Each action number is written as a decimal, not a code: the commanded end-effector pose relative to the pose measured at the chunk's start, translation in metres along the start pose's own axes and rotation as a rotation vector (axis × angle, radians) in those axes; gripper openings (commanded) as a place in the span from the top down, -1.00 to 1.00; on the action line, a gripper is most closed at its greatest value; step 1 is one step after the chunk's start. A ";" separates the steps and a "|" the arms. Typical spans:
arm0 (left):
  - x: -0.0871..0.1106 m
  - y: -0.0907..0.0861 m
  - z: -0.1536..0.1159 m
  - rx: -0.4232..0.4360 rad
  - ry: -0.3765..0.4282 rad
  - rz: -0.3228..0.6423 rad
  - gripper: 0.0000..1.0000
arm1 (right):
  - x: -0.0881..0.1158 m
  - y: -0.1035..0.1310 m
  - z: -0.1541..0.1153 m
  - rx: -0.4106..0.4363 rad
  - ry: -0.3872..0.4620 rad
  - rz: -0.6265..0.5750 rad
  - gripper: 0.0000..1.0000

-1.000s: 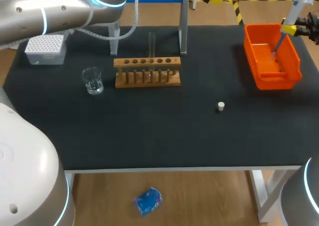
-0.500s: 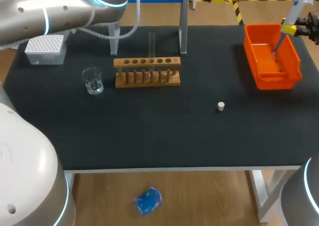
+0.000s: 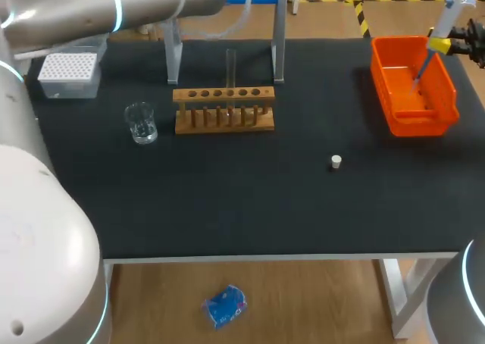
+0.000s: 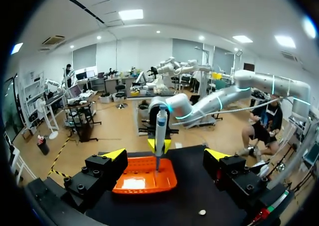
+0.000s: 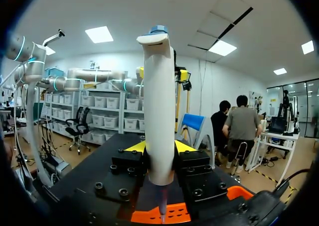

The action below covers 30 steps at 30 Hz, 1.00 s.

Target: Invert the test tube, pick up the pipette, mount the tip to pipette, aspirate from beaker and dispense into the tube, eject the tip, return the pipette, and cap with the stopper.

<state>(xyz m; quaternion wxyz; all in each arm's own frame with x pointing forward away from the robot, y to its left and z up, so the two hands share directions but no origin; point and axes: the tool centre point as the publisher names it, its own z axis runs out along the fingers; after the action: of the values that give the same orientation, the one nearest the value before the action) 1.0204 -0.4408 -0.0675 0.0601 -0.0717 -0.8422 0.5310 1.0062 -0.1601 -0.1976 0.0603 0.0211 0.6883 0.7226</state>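
My right gripper (image 3: 443,44) is shut on the white pipette (image 3: 439,33) with a blue top, held tilted over the orange bin (image 3: 447,101) at the table's back right. In the right wrist view the pipette (image 5: 159,126) stands upright between the yellow fingertips (image 5: 134,147), its thin end pointing into the bin (image 5: 172,214). My left gripper (image 4: 166,156) is open and empty above the table's far edge, facing the bin (image 4: 144,178) and the pipette (image 4: 160,131). A clear test tube (image 3: 230,67) stands in the wooden rack (image 3: 223,111). The small white stopper (image 3: 336,161) lies on the mat.
A glass beaker (image 3: 141,123) stands left of the rack. The white tip box (image 3: 70,73) sits at the back left. Two metal stand posts (image 3: 279,33) rise behind the rack. My left arm (image 3: 114,7) stretches across the back edge.
My left arm has swung to the right along the back edge, carrying its gripper almost out of the head view. The right arm and pipette have not moved.
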 end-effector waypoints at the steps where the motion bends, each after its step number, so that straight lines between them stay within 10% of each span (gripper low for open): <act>1: -0.023 -0.013 0.017 -0.042 0.077 0.018 -1.00 | -0.001 0.000 -0.001 0.001 0.004 -0.001 1.00; 30: -0.034 -0.024 0.062 -0.101 0.172 0.009 -1.00 | -0.001 0.000 -0.001 0.001 0.004 -0.001 1.00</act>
<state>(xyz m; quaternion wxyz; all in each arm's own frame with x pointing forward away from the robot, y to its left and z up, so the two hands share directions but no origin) 1.0383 -0.5111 -0.0753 0.1205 -0.1200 -0.8586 0.4836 1.0062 -0.1601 -0.1977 0.0603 0.0211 0.6883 0.7226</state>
